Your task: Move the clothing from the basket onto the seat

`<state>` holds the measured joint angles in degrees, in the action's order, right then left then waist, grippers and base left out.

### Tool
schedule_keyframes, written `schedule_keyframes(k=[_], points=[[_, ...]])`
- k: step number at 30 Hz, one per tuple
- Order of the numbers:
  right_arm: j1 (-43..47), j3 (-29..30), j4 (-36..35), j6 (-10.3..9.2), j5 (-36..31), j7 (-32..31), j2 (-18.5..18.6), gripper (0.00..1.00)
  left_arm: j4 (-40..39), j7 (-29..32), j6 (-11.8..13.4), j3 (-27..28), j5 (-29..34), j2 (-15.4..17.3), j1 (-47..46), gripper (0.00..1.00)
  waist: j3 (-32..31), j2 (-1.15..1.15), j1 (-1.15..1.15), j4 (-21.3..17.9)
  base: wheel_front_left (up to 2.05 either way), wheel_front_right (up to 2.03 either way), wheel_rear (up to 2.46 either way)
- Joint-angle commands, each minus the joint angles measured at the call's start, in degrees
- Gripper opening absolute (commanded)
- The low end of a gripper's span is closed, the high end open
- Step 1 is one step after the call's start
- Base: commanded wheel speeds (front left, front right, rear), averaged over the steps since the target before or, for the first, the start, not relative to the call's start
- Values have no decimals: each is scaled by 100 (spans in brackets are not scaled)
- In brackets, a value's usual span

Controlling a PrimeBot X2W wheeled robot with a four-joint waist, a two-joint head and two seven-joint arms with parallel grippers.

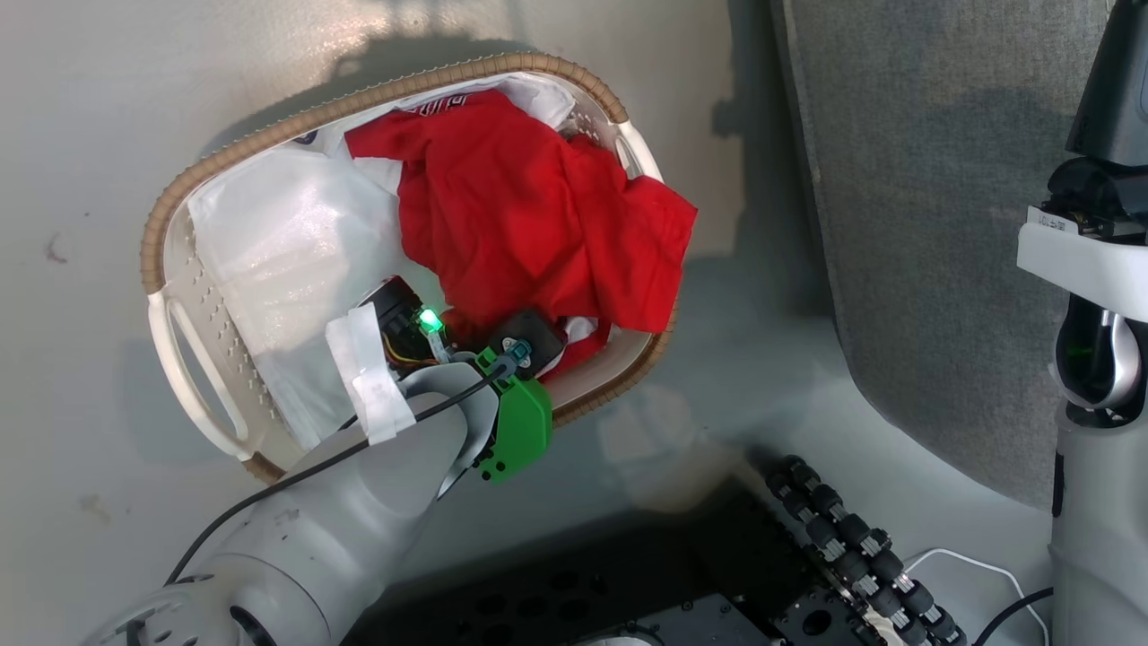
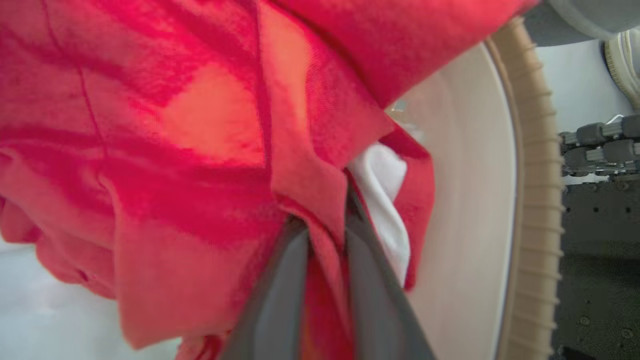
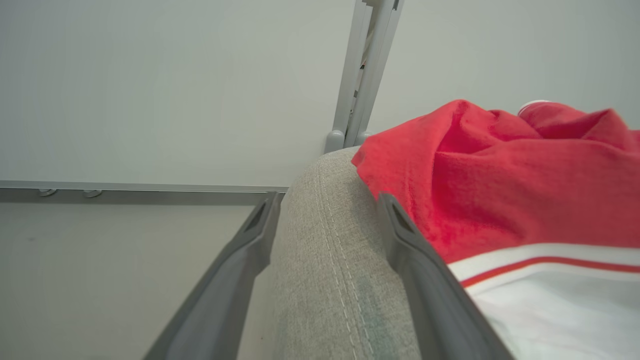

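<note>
The left gripper (image 2: 325, 227) is down inside the basket, its two dark fingers (image 2: 280, 305) drawn close together and pinching a fold of the red jersey (image 1: 529, 215) between them. In the left wrist view, red cloth bunches over and around the fingertips, with a bit of white trim just beside the right-hand finger.

The jersey lies crumpled in the half of the basket (image 1: 193, 350) nearer the seat, and one corner hangs out over the brown woven rim (image 1: 359, 99). A glossy white liner sheet (image 1: 287, 242) covers the other half of the basket. The left arm's pale forearm (image 1: 359, 502) reaches in over the near rim. The basket stands on a pale grey floor (image 1: 81, 135).

The grey fabric seat (image 1: 924, 224) is near the basket, on the robot's right.

The right gripper (image 3: 328, 202) is spread wide and holds nothing. Its fingers frame the seat's rounded, stitched edge. Just beside its right-hand finger a second red garment (image 3: 500, 190), with a white band and a thin red stripe, lies on the seat.
</note>
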<state>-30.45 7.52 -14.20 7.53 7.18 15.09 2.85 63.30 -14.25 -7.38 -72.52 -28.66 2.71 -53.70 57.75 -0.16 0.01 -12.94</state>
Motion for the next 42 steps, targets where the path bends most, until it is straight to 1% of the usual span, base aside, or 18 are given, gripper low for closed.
schedule_keyframes(k=[1,7,10,15,20,23,28,33,37,42], points=[[-63,-6,24,-8,0,12,8,100,-36,-52,-19,-19,-71,35,-85,0,-13,16,-1,13,0,0,0],[-66,-84,122,-8,-175,12,10,100,-246,-101,-20,10,-211,32,-141,0,-289,16,-1,200,0,0,0],[-20,-107,177,-8,-291,12,11,100,-609,-98,-13,291,-252,42,-150,0,-536,16,-1,340,0,0,0],[98,-152,332,-8,-497,12,11,100,-1347,-96,146,763,-44,290,151,0,-1035,16,-1,548,0,0,0],[315,-155,526,-8,-706,12,12,100,-2118,-97,244,1212,214,484,538,0,-1740,16,-1,767,0,0,0],[503,-143,660,-8,-801,12,12,100,-2492,-97,244,1440,327,530,841,0,-2222,16,-1,877,0,0,0],[883,-150,912,-8,-890,12,12,100,-3157,-97,362,1973,522,655,1179,0,-3066,16,-1,993,0,0,0],[1307,-163,1141,-8,-917,12,13,100,-3643,-98,303,2248,718,799,1388,0,-3862,16,-1,1049,0,0,0],[1637,-185,1333,-8,-903,12,11,100,-3790,-99,241,2336,847,992,1234,0,-4448,16,-1,1077,0,0,0],[1909,-240,1511,-8,-923,12,12,100,-3894,4,171,2413,877,1231,829,0,-4974,16,-1,1102,0,0,0]])
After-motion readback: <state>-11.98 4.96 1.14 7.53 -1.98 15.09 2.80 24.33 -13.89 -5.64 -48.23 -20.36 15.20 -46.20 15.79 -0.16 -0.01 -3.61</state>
